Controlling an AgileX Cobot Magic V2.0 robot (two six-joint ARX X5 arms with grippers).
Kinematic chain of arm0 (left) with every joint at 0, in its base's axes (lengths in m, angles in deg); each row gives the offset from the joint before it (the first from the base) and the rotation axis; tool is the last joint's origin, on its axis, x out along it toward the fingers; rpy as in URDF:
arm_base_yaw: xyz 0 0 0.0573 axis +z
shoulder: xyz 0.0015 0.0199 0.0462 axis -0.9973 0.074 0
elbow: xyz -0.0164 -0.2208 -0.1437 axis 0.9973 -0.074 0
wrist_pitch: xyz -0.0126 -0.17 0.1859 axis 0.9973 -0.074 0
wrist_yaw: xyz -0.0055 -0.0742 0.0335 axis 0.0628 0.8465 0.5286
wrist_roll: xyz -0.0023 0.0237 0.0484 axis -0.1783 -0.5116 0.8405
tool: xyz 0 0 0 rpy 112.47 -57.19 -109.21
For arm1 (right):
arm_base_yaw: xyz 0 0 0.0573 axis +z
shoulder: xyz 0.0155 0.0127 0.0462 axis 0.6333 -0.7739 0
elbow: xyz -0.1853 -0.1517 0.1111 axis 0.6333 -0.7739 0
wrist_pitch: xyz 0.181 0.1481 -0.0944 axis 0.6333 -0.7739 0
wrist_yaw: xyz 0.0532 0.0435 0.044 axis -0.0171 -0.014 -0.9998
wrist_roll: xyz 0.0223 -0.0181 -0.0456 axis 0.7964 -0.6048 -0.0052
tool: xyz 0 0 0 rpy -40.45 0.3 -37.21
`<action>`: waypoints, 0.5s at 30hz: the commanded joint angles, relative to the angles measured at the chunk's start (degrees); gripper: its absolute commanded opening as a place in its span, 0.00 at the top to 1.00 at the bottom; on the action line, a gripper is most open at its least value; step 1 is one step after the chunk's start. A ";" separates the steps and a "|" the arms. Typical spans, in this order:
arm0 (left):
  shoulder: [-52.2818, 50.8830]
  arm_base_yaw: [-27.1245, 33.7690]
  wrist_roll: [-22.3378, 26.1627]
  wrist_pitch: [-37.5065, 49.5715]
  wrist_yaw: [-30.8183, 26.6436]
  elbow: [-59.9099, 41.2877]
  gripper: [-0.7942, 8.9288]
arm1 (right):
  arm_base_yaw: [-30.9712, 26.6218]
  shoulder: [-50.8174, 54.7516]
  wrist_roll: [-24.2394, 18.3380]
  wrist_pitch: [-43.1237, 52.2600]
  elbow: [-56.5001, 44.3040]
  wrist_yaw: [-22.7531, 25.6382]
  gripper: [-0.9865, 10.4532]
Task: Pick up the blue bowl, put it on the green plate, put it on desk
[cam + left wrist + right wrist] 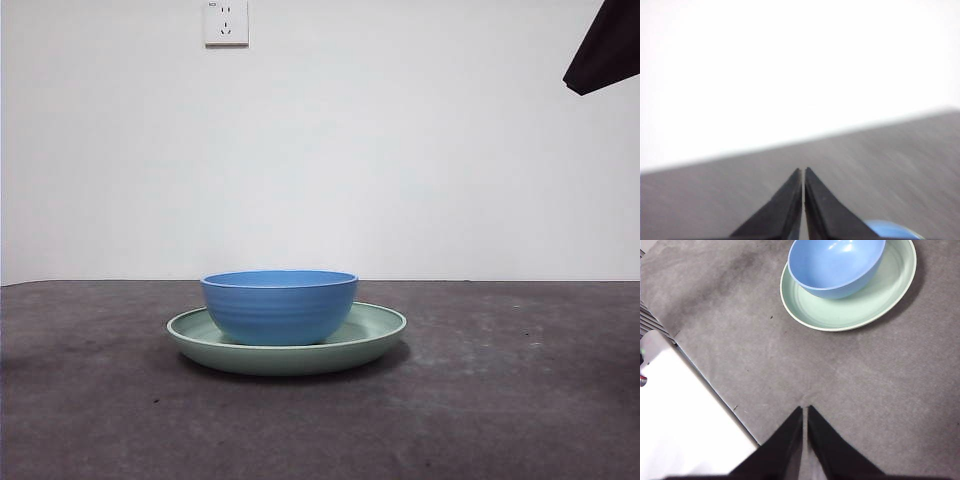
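The blue bowl [279,305] sits upright inside the green plate [375,335] at the middle of the desk [520,400]. From the right wrist view the blue bowl [835,265] rests toward one side of the green plate [880,300]. My right gripper [805,409] hangs well above the desk, away from the plate, jaws shut and empty. My left gripper [803,171] is also shut and empty; a sliver of the blue bowl [892,230] shows beside its jaw. A black arm tip [605,50] shows at the top right corner of the front view.
A white wall with a socket [226,22] stands behind the desk. In the right wrist view a white surface [680,430] borders the desk's edge.
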 commanded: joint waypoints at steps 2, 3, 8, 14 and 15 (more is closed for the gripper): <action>-7.67 5.84 1.73 4.02 -0.50 -7.02 0.91 | 0.39 -0.17 -0.48 0.52 0.26 -0.20 0.91; -9.68 7.23 1.84 3.96 -0.50 -9.01 0.91 | 0.39 -0.17 -0.48 0.52 0.26 -0.20 0.91; -17.81 11.69 1.92 3.78 -0.92 -18.32 0.91 | 0.39 -0.17 -0.48 0.52 0.26 -0.20 0.91; -24.06 13.35 1.86 3.02 -0.94 -26.82 0.91 | 0.39 -0.17 -0.48 0.52 0.26 -0.20 0.91; -24.72 13.44 1.79 2.71 -0.94 -27.78 0.91 | 0.39 -0.17 -0.48 0.52 0.26 -0.20 0.91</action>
